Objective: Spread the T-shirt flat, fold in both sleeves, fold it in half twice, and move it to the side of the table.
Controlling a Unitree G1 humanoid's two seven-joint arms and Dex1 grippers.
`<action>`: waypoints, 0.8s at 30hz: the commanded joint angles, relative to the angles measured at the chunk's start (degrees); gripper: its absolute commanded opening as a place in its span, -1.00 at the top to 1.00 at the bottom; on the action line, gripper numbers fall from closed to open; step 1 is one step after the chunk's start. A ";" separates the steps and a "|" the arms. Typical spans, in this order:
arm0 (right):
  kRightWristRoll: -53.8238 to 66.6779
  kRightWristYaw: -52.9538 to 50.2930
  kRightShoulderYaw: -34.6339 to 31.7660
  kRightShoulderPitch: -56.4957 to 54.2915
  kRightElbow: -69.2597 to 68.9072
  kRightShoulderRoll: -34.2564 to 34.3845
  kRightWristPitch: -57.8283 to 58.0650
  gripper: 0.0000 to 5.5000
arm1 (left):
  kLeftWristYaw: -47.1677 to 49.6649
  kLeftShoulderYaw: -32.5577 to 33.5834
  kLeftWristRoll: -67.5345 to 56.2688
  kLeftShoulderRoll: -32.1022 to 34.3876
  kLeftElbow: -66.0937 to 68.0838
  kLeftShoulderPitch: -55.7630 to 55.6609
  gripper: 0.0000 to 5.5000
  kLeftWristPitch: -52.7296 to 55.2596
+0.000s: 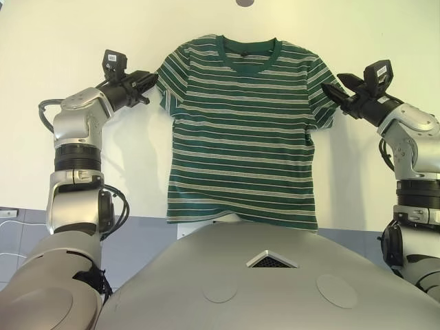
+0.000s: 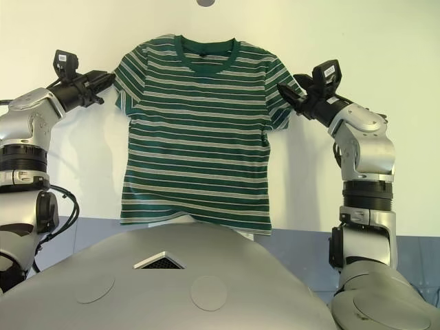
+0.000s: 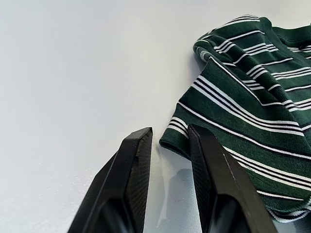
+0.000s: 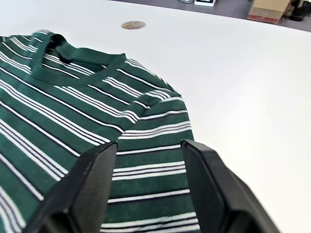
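I see the T-shirt [image 1: 244, 130] lying flat on the table [image 1: 385, 34], collar away from me. My left gripper [image 1: 152, 79] sits just beside the left sleeve [image 1: 170, 82], fingers parted and empty. My right gripper [image 1: 328, 89] is spread wide over the right sleeve [image 1: 315, 74], gripping nothing.

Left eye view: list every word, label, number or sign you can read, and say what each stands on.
No text here can be read.
left wrist camera sticker: white label, too small to read.
right wrist camera sticker: white label, too small to read.
T-shirt: stripes only, no print.
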 commanded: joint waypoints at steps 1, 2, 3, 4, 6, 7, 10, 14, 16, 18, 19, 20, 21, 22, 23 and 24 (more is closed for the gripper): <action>-1.09 -0.58 -0.63 -0.59 0.90 0.68 -0.49 0.11 | -1.40 -2.14 2.71 -0.56 1.62 0.61 0.77 -1.64; -1.24 -0.79 -0.75 -0.57 1.08 0.78 -0.62 0.11 | -1.43 -2.85 3.74 -0.31 1.89 0.98 0.81 -2.75; -1.36 -1.08 -0.93 -0.59 1.32 0.91 -0.75 0.11 | -1.45 -3.35 4.57 -0.16 2.09 1.22 0.88 -3.63; -1.53 -1.70 -1.30 -0.76 1.77 1.17 -0.83 0.11 | -1.34 -3.61 5.27 -0.12 2.21 1.37 0.94 -4.52; -1.55 -2.66 -2.17 -0.92 2.29 1.65 -0.68 0.11 | -0.51 -3.36 5.90 -0.28 2.61 1.21 0.99 -6.46; -1.38 -3.21 -2.96 -0.89 2.54 1.86 -0.31 0.11 | 0.15 -2.09 5.21 -0.74 1.56 0.96 0.99 -8.00; -0.97 -4.60 -4.76 -0.63 3.48 2.15 1.19 0.11 | 0.41 0.99 1.42 -2.28 -6.39 1.55 0.99 -8.01; 0.06 -5.43 -6.46 0.99 2.76 2.70 4.22 0.11 | -0.21 -0.48 -0.16 -3.51 -16.59 3.48 0.99 -3.99; 1.07 -5.24 -7.38 2.51 1.59 2.70 6.07 0.11 | -0.57 -1.51 -0.61 -3.86 -19.81 4.04 0.99 -1.84; 1.70 -5.10 -7.71 3.86 0.30 2.71 7.36 0.24 | -0.88 -2.93 -0.14 -4.26 -21.31 4.24 1.00 -0.61; 1.99 -5.08 -7.74 4.44 -0.90 2.75 8.07 0.26 | -0.96 -3.73 0.19 -4.54 -21.58 4.19 1.00 0.01; 2.17 -5.05 -7.77 4.84 -1.79 2.80 8.60 0.33 | -0.95 -4.42 0.47 -4.78 -21.72 4.12 1.00 0.51; 2.25 -5.04 -7.81 5.10 -2.45 2.84 9.02 0.40 | -0.82 -5.01 0.73 -5.11 -21.68 3.91 1.00 0.85; 2.23 -5.02 -7.59 5.18 -2.87 2.88 9.42 0.48 | -0.63 -5.54 0.95 -5.48 -21.66 3.70 1.00 1.16; 1.99 -5.08 -7.15 5.24 -3.08 2.84 9.72 0.54 | -0.45 -6.01 1.17 -5.86 -21.48 3.43 1.00 1.32; 1.68 -5.13 -6.57 5.35 -3.22 2.78 9.94 0.64 | -0.15 -6.54 1.45 -6.36 -21.01 2.95 1.00 1.44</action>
